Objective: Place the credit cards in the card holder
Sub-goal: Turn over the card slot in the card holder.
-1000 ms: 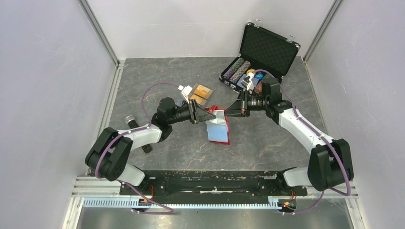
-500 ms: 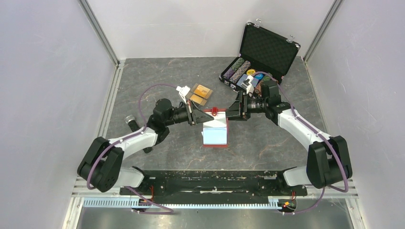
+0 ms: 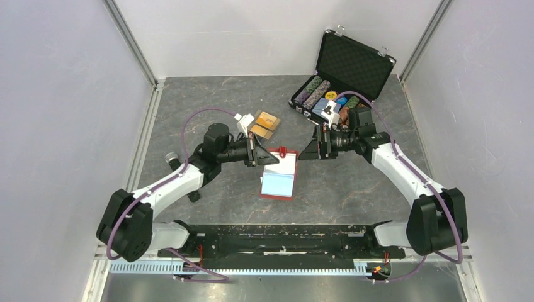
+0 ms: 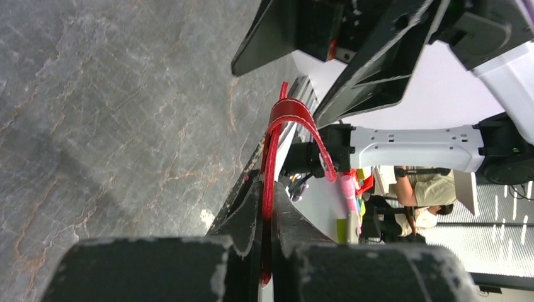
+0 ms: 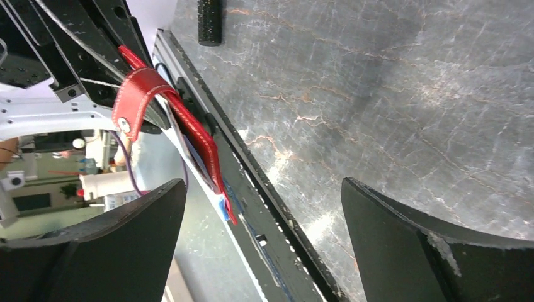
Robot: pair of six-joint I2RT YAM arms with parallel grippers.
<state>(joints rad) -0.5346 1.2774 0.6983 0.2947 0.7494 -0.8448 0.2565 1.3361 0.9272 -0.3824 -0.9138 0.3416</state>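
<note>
The card holder [image 3: 278, 182] is a red wallet, folded open with its pale blue lining facing up. My left gripper [image 3: 271, 158] is shut on its upper left edge. In the left wrist view the red edge of the card holder [image 4: 269, 163] is pinched between my left gripper's [image 4: 267, 211] fingers, with the snap tab looping above. My right gripper [image 3: 308, 151] stands open just right of the holder, apart from it. In the right wrist view my right gripper [image 5: 263, 185] has nothing between its jaws, and the card holder [image 5: 200, 135] hangs up and to the left. The orange and gold credit cards [image 3: 265, 123] lie behind the left gripper.
An open black chip case [image 3: 345, 72] with rows of chips stands at the back right, close behind my right wrist. A small black cylinder [image 3: 171, 158] lies by the left arm. Walls enclose the table on three sides.
My right gripper let go of the card holder, opened wide and drew back to the right. My left gripper shut on the holder.
</note>
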